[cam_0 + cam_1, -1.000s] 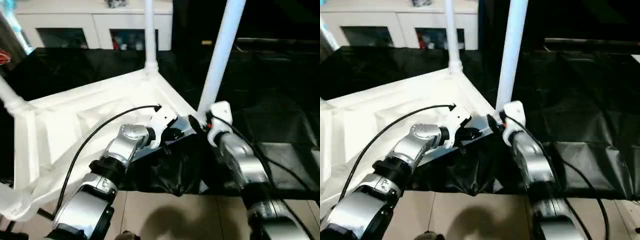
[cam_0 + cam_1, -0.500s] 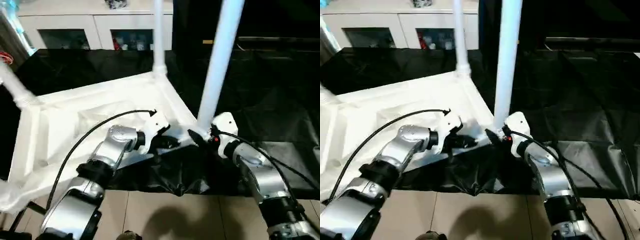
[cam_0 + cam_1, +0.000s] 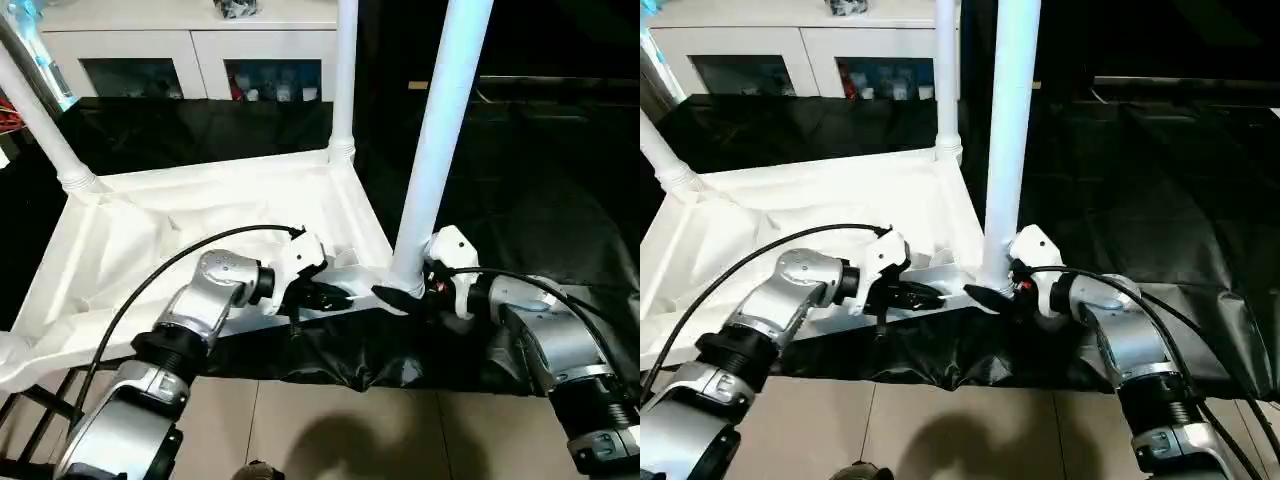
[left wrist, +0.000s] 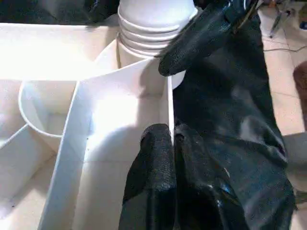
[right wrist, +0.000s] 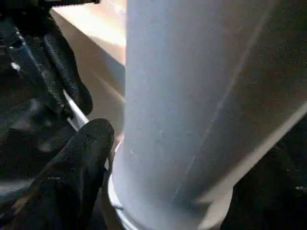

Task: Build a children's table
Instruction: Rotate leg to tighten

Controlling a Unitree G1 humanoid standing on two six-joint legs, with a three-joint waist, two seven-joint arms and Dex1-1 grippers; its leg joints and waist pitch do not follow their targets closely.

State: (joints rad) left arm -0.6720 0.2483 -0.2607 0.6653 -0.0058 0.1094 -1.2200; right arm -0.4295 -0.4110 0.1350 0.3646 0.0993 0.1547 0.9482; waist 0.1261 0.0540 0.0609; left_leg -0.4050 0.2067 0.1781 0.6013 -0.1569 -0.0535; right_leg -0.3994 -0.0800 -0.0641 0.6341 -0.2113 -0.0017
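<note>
Your children's table [image 3: 200, 230] lies upside down on the black sheet [image 3: 520, 220], with legs standing up from its corner sockets. Your left gripper [image 4: 170, 139] is closed on the thin rim wall [image 4: 169, 103] of the top, next to the near corner. Your right gripper [image 3: 400, 297] stands wide around the base of the near leg [image 3: 445, 130], one finger [image 5: 79, 158] touching it, and I judge it is not clamped. If you pull now, the leg can tilt in the socket, and the thin wall can slip from the left pinch.
</note>
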